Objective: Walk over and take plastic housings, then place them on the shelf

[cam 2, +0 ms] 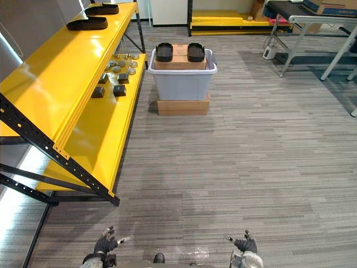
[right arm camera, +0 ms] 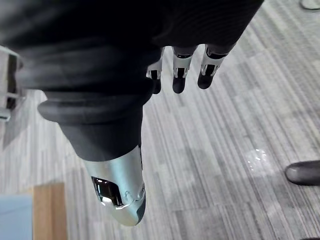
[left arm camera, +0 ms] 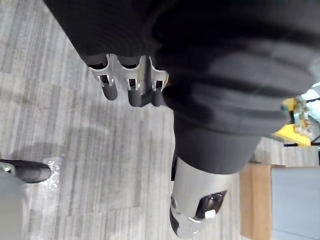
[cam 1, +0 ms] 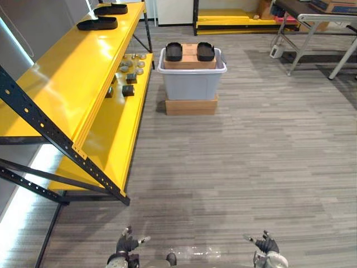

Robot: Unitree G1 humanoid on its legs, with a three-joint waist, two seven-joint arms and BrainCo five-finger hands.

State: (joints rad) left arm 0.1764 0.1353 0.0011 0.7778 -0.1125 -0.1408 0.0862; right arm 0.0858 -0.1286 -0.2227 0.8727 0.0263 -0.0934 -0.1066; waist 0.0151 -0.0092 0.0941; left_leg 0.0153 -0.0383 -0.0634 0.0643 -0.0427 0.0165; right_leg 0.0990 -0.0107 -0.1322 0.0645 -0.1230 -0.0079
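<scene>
Two black plastic housings (cam 1: 173, 51) (cam 1: 205, 51) lie side by side on a cardboard box inside a grey bin (cam 1: 192, 81), far ahead on the floor. Two more black housings (cam 1: 97, 23) (cam 1: 110, 9) rest on the top level of the yellow shelf (cam 1: 67, 84) at my left. My left hand (cam 1: 127, 244) and right hand (cam 1: 266, 244) hang low at the near edge of the eye views, well short of the bin. In the wrist views the left hand's fingers (left arm camera: 134, 92) and the right hand's fingers (right arm camera: 180, 77) are relaxed over the grey floor and hold nothing.
The bin stands on a flat cardboard box (cam 1: 191, 106) beside the shelf's far end. Several small metal and dark parts (cam 1: 129, 71) lie on the lower yellow level. Grey table legs (cam 1: 321, 39) stand at the far right, and a low yellow rack (cam 1: 245, 22) lines the back wall.
</scene>
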